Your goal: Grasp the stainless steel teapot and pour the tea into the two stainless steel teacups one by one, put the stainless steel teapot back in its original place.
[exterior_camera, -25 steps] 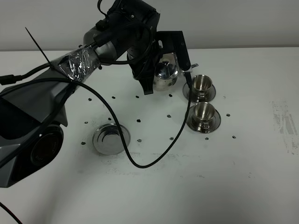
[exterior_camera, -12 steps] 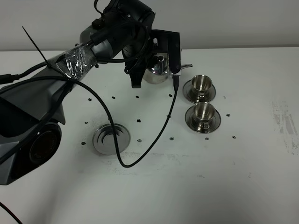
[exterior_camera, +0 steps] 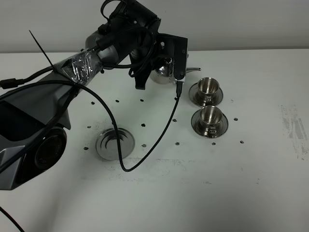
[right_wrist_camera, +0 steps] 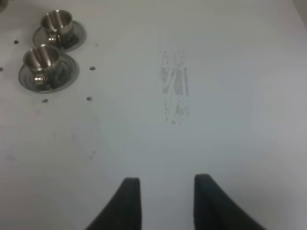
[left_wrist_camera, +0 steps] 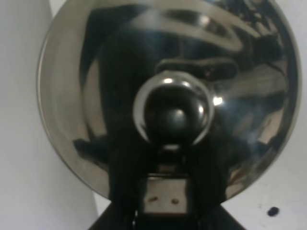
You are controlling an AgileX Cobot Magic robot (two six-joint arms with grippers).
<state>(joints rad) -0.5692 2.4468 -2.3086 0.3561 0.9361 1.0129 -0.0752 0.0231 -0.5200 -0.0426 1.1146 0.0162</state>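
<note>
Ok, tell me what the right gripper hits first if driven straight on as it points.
Probably the white table, around the grey scuffed patch, though depth is unclear. Nothing stands between it and the right gripper; the teacups sit off that line.

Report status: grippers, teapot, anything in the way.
Left gripper shut on teapot, spout toward far teacup. Right gripper open, empty. Big saucer bare; cable loops beside it.

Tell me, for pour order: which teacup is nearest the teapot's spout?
The far teacup; the spout of the teapot ends just beside it, while the near teacup sits farther toward the camera.
</note>
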